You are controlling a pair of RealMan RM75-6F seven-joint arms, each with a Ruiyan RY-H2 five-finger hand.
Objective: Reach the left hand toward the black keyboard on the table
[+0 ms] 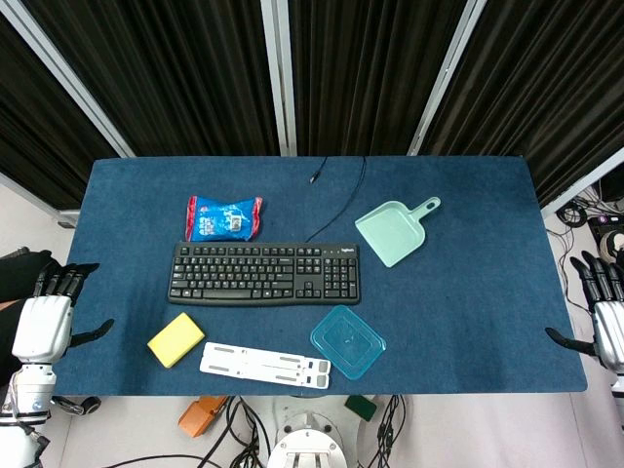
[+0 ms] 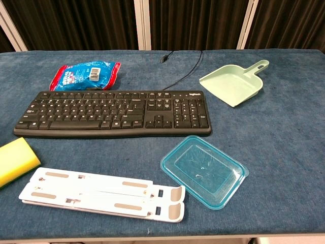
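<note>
The black keyboard (image 1: 264, 273) (image 2: 114, 113) lies flat in the middle of the blue table, its cable running to the far edge. My left hand (image 1: 47, 317) hangs just off the table's left edge, well left of the keyboard, fingers spread and holding nothing. My right hand (image 1: 604, 312) sits beyond the right edge, fingers apart and empty. Neither hand shows in the chest view.
A blue snack bag (image 1: 224, 217) lies behind the keyboard. In front of it are a yellow sponge (image 1: 175, 339), a white folding stand (image 1: 265, 365) and a blue container lid (image 1: 347, 341). A mint dustpan (image 1: 395, 231) sits at the right rear.
</note>
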